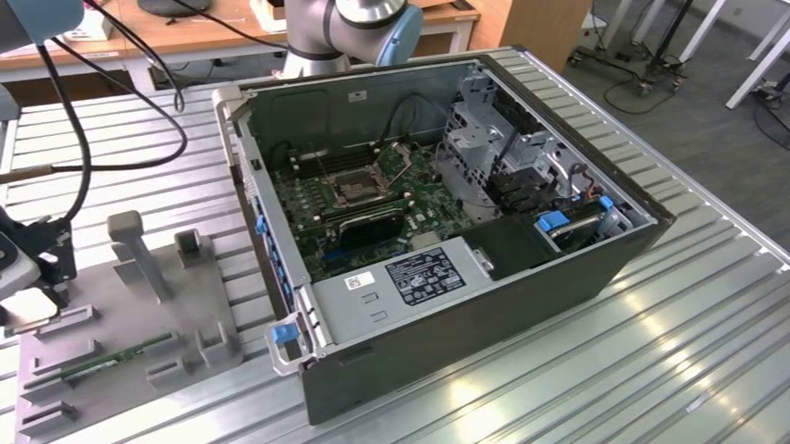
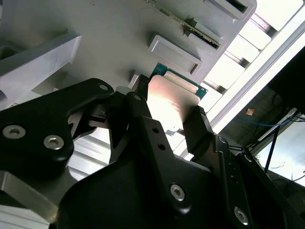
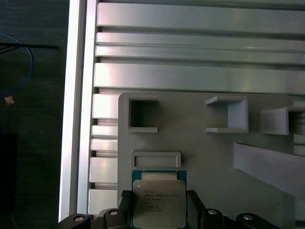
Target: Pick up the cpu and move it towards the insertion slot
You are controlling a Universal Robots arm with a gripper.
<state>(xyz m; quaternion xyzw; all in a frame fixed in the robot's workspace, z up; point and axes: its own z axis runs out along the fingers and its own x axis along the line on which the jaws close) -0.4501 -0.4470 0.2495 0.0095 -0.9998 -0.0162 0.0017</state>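
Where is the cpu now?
In both wrist views the cpu lies between the fingers of the gripper, over the grey fixture plate, next to a small rectangular frame.

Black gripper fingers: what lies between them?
The small square silvery cpu with a green rim, clamped at opposite edges by the gripper, in both wrist views.

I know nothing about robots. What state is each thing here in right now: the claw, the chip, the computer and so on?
gripper: shut on the cpu, one finger on each of two opposite edges.
cpu: gripped, metal top showing, over the grey fixture.
insertion slot: empty, dark centre exposed.
computer case: on its side, panel off, open.
memory stick: lying in the grey fixture.
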